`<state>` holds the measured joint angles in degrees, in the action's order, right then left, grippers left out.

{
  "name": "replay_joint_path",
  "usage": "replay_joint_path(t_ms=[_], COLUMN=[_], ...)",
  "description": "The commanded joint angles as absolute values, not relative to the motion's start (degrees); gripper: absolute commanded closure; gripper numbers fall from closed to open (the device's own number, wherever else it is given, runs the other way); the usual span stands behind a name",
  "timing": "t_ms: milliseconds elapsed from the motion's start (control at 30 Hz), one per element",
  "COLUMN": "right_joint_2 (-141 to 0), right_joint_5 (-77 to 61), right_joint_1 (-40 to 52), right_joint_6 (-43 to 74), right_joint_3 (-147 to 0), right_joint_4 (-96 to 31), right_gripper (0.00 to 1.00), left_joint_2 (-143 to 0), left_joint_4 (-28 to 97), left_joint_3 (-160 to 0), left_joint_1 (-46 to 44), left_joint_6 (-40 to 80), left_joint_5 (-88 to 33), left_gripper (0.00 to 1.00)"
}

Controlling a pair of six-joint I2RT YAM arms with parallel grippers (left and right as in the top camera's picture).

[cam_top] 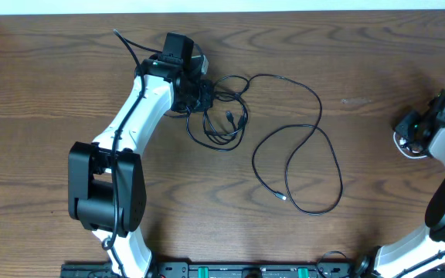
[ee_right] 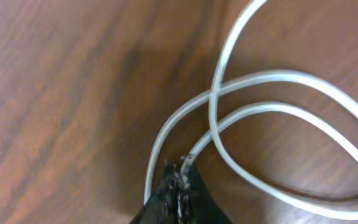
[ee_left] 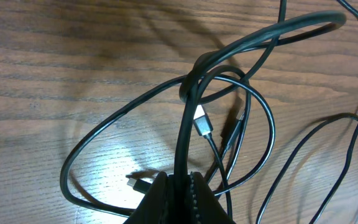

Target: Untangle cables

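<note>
Clearly handles light, limp, slick. Clamps one black cable (ee_left: 183, 137) in left jaws at the tangle (cam_top: 224, 116), pinches white cable (ee_right: 278, 74) in right jaws, far right. Best taken near plugs (ee_left: 202, 126).

The brown wooden table (cam_top: 52, 69) carries black cables (cam_top: 224, 116) tangled left of centre, 1 long loop trailing right, and 1 white cable (ee_right: 272, 75) near its right edge.

From my seat, the tangled cords (cam_top: 226, 117) sit at my left gripper (cam_top: 207, 96) toward the table's (cam_top: 52, 77) far side, a long cord (cam_top: 319, 104) loops out to their right, and the short cord (cam_top: 410, 154) lies under my right gripper (cam_top: 408, 137) at the far right.
</note>
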<state>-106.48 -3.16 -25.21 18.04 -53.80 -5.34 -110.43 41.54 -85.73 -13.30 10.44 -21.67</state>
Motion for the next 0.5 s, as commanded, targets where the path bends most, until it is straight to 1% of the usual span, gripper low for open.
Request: replay_joint_path(t_ms=[0, 333, 467], right_joint_2=[-109.8, -109.8, -109.8], right_joint_5=[-1.7, -2.0, -4.5], right_joint_1=[-24.6, -24.7, -24.7], right_joint_6=[18.4, 18.4, 18.4], right_joint_3=[-49.5, -48.9, -52.7], right_joint_4=[-1.0, 15.1, 15.2], right_gripper=[0.99, 0.99, 0.99], left_joint_2=[-111.2, -111.2, -111.2], left_joint_4=[41.5, 41.5, 41.5], left_joint_3=[-85.3, -85.3, -85.3], left_joint_1=[-13.3, -13.3, -13.3], left_joint_6=[9.5, 9.5, 9.5], left_joint_5=[-21.2, -21.2, -21.2], left_gripper=[0.92, 0.92, 0.92])
